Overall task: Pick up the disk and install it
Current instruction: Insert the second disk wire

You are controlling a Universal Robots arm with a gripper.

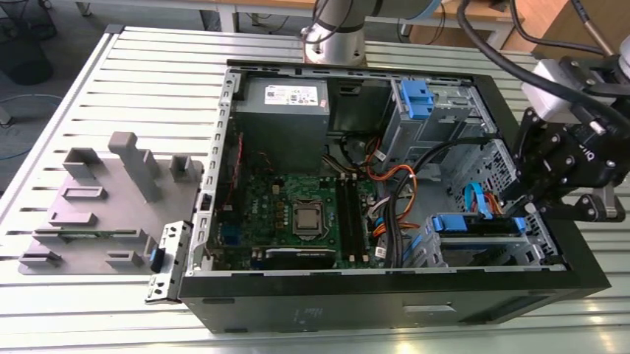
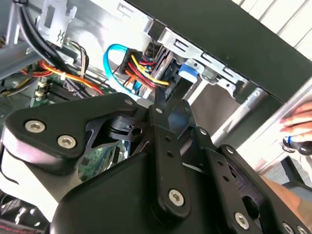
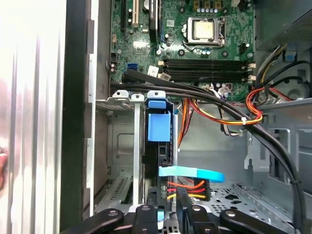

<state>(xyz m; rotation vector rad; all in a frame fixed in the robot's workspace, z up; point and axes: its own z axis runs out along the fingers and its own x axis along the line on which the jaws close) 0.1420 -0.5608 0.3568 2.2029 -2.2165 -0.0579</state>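
The claw (image 1: 526, 209) hangs inside the open computer case (image 1: 394, 299), over the drive cage (image 3: 119, 131) at the case's front corner. Whether it is clenched or released I cannot tell (its black linkage hides the tips). The disk (image 3: 162, 157) stands on edge in that cage, directly ahead of the claw in the first wrist view, its blue rail tab (image 3: 159, 126) on the far end. A blue flat cable (image 3: 191, 172) and a red-yellow-black wire bundle (image 3: 187, 187) lie between claw and tab. The motherboard (image 3: 195, 48) lies farther beyond. A person's hand (image 2: 298, 121) rests outside the case, to the claw's side.
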